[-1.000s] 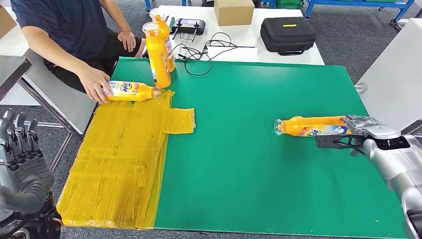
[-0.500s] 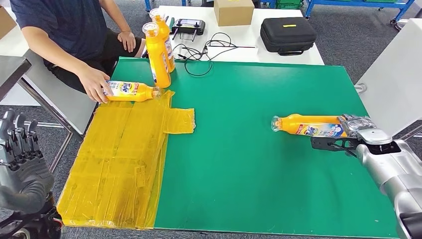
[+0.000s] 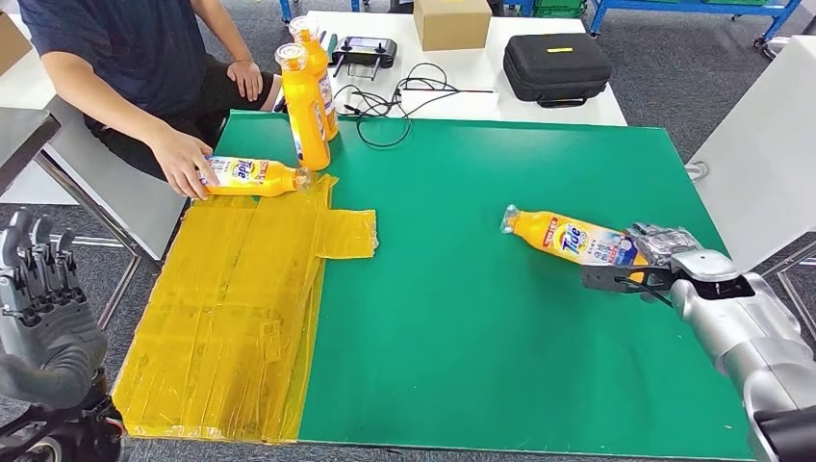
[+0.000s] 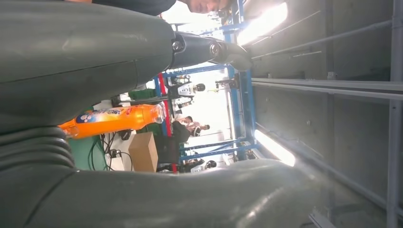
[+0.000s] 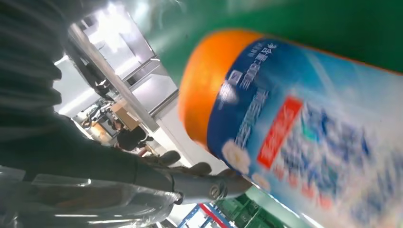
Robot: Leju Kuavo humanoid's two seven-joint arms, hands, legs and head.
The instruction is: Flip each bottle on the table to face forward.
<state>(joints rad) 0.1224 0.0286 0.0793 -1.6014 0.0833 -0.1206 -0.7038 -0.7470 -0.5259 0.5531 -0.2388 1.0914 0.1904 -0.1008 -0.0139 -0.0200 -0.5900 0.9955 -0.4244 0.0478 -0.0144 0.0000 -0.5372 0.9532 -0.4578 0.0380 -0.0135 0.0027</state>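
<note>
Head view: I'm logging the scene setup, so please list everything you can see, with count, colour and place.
Bottle by right hand: one, orange with blue label, lying on the mat's right side.
Bottle by person: one, orange, lying at the mat's far left edge.
Upright bottles: two, orange, standing at the mat's far left corner.
Mat: one, green, covering the table.
Yellow sheet: one, taped over the mat's left side.
Case: one, black, on the white table behind.
Cardboard box: one, brown, same table.
Controller: one, black, beside the cables.
Person: one, dark shirt, seated at left, a hand on the lying bottle.
Right hand: open, at the bottle's base.
Left hand: raised at lower left, holding nothing.
</note>
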